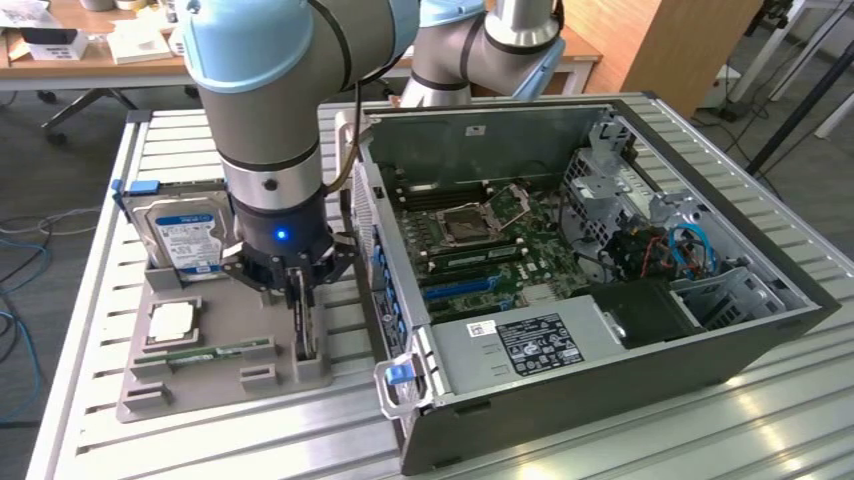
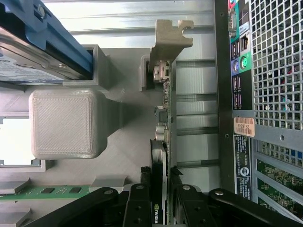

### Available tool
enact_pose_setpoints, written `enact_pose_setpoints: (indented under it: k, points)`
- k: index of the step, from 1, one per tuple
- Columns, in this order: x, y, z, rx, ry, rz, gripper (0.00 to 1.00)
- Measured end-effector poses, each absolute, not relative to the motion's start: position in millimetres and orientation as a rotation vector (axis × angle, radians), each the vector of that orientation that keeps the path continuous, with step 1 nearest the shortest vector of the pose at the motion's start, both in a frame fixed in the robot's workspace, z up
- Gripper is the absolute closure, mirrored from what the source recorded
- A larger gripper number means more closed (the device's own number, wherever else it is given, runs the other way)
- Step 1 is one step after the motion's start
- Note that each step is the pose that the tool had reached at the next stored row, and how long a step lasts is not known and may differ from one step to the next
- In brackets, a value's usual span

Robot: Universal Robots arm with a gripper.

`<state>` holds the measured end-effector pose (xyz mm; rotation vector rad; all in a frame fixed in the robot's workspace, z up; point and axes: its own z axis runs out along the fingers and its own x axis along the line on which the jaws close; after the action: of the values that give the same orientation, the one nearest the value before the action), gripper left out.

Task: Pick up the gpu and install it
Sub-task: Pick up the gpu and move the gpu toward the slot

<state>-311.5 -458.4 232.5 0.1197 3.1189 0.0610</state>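
Note:
The gpu [image 1: 306, 338] stands on its edge in a slot of the grey holder tray [image 1: 227, 310], just beside the open computer case [image 1: 747, 330]. My gripper [image 1: 302, 298] has come down over the card from above. In the wrist view the gpu [image 2: 163, 113] runs away from me as a thin board, with its silver bracket [image 2: 169, 40] at the far end. My gripper [image 2: 160, 201] has one black finger pressed on each face, shut on the card. The card still sits in the tray.
On the same tray lie a blue-labelled hard drive [image 1: 184, 235], a square processor [image 1: 174, 320] and a green memory stick [image 1: 214, 352]. The case's rear panel [image 2: 274, 71] is close beside the card. Its motherboard [image 1: 487, 240] lies exposed inside.

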Motion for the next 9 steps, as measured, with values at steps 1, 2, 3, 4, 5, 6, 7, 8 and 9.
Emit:
enact_pose_setpoints:
  k: [1, 2, 3, 4, 5, 6, 7, 8, 9]
  points:
    - [-311.5, -458.4, 232.4, 0.120, 3.119, 0.061, 0.74]
    - [-311.5, -458.4, 232.4, 0.120, 3.119, 0.061, 0.74]
    - [-311.5, -458.4, 232.4, 0.120, 3.119, 0.061, 0.74]
    - [-311.5, -458.4, 232.4, 0.120, 3.119, 0.061, 0.74]
    - [-311.5, -458.4, 232.4, 0.120, 3.119, 0.061, 0.74]
    - [-311.5, -458.4, 232.4, 0.120, 3.119, 0.061, 0.74]
    - [-311.5, -458.4, 232.5, 0.120, 3.119, 0.061, 0.74]
    - [-311.5, -458.4, 232.4, 0.120, 3.119, 0.061, 0.74]
    - [-311.5, -458.4, 232.4, 0.120, 3.119, 0.061, 0.74]
